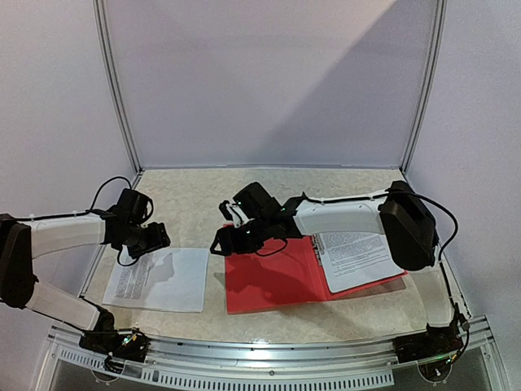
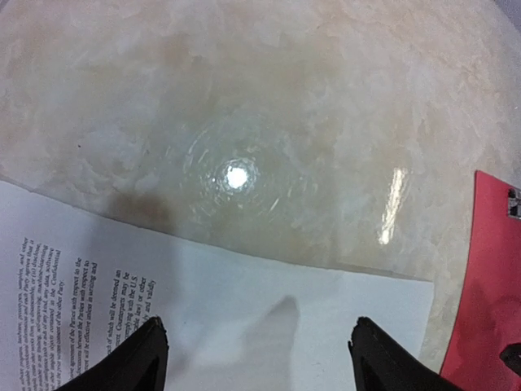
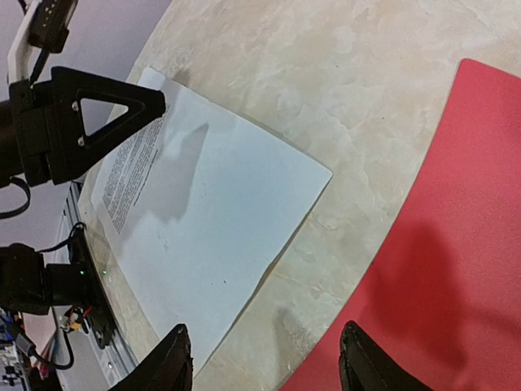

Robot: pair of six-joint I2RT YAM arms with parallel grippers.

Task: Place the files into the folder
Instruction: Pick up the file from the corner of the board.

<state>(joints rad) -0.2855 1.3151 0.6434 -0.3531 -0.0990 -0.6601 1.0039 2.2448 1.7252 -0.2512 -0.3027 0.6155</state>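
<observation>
Left wrist view, entry one: white printed paper sheet (image 2: 244,309), flat directly beneath my left gripper (image 2: 256,350), fingers released and empty. I judged its long axis ran finger to finger. Entry two: thin red plastic folder (image 2: 488,285), beyond the right-hand finger. Right gripper (image 3: 260,362) spread, empty, farther from the sheet.

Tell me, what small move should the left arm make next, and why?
Probably lower the left gripper and pinch the edge of the loose sheet. Its jaws stand open above that sheet, which lies on the table beside the red folder, not yet inside it.
</observation>
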